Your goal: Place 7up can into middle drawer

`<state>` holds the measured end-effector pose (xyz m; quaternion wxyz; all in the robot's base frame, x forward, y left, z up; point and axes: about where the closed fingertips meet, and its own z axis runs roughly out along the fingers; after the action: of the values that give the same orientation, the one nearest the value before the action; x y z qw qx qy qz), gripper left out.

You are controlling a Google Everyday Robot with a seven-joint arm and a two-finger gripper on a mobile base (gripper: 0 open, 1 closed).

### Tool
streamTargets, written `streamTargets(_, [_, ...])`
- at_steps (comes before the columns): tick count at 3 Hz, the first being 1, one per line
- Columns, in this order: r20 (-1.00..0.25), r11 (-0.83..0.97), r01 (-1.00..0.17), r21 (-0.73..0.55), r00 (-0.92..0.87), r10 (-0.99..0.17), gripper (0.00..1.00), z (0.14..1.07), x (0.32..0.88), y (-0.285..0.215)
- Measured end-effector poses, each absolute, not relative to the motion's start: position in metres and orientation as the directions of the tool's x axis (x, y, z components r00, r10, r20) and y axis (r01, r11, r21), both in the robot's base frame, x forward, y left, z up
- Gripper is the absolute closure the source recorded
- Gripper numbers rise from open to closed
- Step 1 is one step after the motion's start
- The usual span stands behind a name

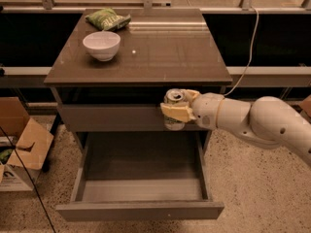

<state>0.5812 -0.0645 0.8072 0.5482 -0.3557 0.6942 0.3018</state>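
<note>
My gripper (pixel 176 107) is shut on the 7up can (pixel 173 123), a small can with a silver top and green-silver side. It holds the can upright in the air, in front of the cabinet's closed upper drawer front and above the back right part of the open middle drawer (pixel 141 211). The drawer is a wide grey tray, pulled far out, with nothing in it. My white arm (pixel 252 120) reaches in from the right.
The brown tabletop (pixel 165 52) carries a white bowl (pixel 101 44) and a green snack bag (pixel 108 19) at the back left. Cardboard boxes (pixel 24 144) stand on the floor at the left. A cable (pixel 250 47) hangs at the right behind the cabinet.
</note>
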Motion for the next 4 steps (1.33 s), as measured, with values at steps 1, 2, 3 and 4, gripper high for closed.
streamTargets(1, [-0.971, 0.643, -0.764, 0.059, -0.192, -0.139, 1.00, 0.746, 0.578, -0.075])
streamTargets(2, [-0.968, 0.669, -0.738, 0.092, -0.225, -0.115, 1.00, 0.709, 0.574, -0.083])
streamTargets(3, [-0.965, 0.668, -0.739, 0.090, -0.231, -0.125, 1.00, 0.707, 0.575, -0.081])
streamTargets(4, [-0.955, 0.660, -0.748, 0.072, -0.242, -0.169, 1.00, 0.703, 0.577, -0.078])
